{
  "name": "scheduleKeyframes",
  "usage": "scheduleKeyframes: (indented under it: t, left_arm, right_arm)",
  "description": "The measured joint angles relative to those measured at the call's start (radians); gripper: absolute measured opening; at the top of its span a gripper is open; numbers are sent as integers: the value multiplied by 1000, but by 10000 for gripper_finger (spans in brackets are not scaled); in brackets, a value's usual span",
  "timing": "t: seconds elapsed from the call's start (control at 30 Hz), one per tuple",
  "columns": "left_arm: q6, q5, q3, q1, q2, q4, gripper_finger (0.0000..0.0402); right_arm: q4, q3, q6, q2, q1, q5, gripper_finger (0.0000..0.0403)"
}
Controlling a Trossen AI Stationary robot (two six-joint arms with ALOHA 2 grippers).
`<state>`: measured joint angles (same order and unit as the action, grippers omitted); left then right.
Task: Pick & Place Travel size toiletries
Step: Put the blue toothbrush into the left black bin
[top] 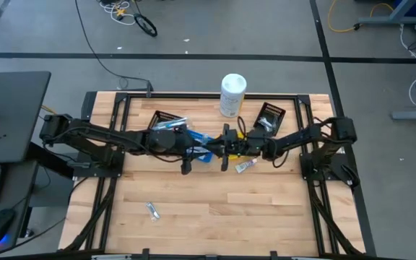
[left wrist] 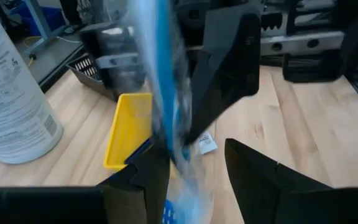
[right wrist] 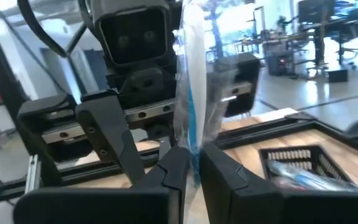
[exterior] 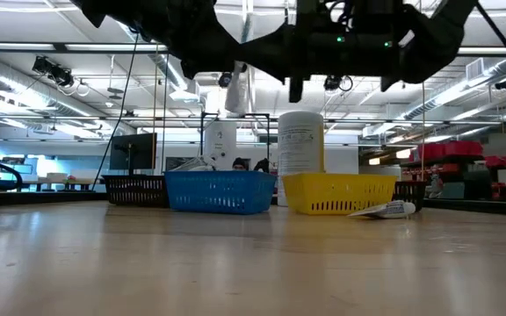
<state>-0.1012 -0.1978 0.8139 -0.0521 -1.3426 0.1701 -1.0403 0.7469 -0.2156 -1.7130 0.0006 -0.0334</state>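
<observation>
1. Left pincer point(left wrist: 194, 171): mine, above the table's middle, over the blue bin point(top: 193, 141). Fingers spread, with a gap either side of the packet; not gripping.
2. Right pincer point(right wrist: 193, 168): mine, nose to nose with the left one, above the yellow bin point(top: 238, 137). Fingers pressed on the packet's middle.
3. Packet point(right wrist: 190, 93): a clear wrapper holding a slim blue-and-white toothbrush. It stands upright between my two pincers, held off the table by the right one. It shows blurred in the left wrist view.
4. Tube point(top: 245, 166): small, white, lying on the table point(top: 215, 209) just in front of the yellow bin.
5. Small item point(top: 152, 210): lying alone on the front left of the table, well apart from the bins; too small to identify.
6. Black bins: one far left point(top: 166, 119), one far right point(top: 269, 115), both holding toiletries.
7. Canister point(top: 232, 94): white, upright at the back edge, behind the bins.
</observation>
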Motion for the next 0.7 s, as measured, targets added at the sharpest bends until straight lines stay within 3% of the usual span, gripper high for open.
scheduleKeyframes:
  t: [0.23, 0.37, 0.7]
  left_arm:
    - [-1, -3, 0, 1, 0, -50, 162]
    - [2, -55, 0, 1, 0, -84, 155]
    - [3, -120, 0, 1, 0, -93, 44]
  right_arm:
    - [3, 49, 36, -49, 6, -23, 39]
    - [3, 49, 22, -51, 5, -34, 39]
    - [8, 49, 21, -50, 6, -72, 40]
